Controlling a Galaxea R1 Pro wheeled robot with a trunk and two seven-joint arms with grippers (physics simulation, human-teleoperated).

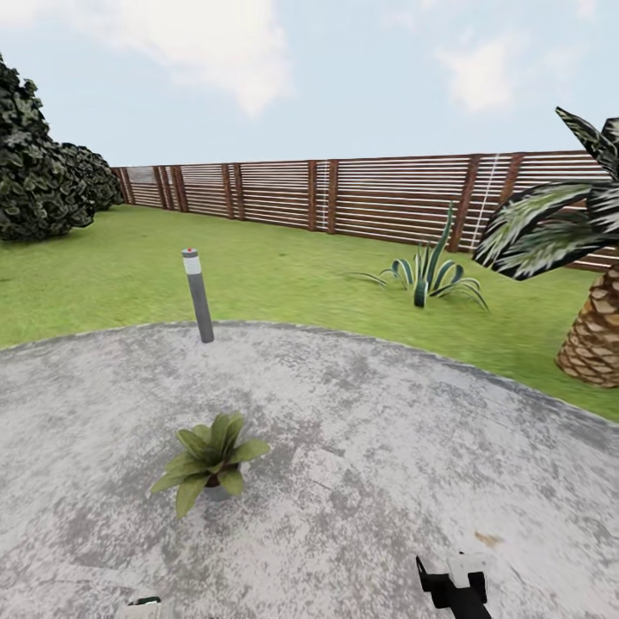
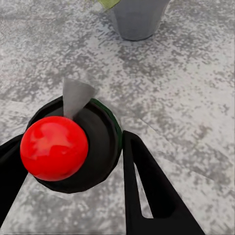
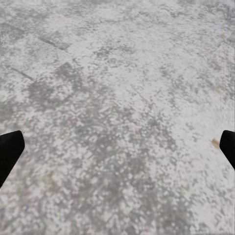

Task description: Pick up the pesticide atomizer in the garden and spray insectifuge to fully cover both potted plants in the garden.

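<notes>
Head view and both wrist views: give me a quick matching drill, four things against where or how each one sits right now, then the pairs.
Things:
1. dark green-black spray bottle with a red ball on top
2. low potted plant with broad green leaves
3. tall grey bollard lamp
4. right gripper

States:
A. standing at the patio's edge by the lawn
B. open over bare grey paving
C. between the left gripper's black fingers
D. on the mottled grey round patio, ahead to the left

Pairs: 1-C, 2-D, 3-A, 4-B
</notes>
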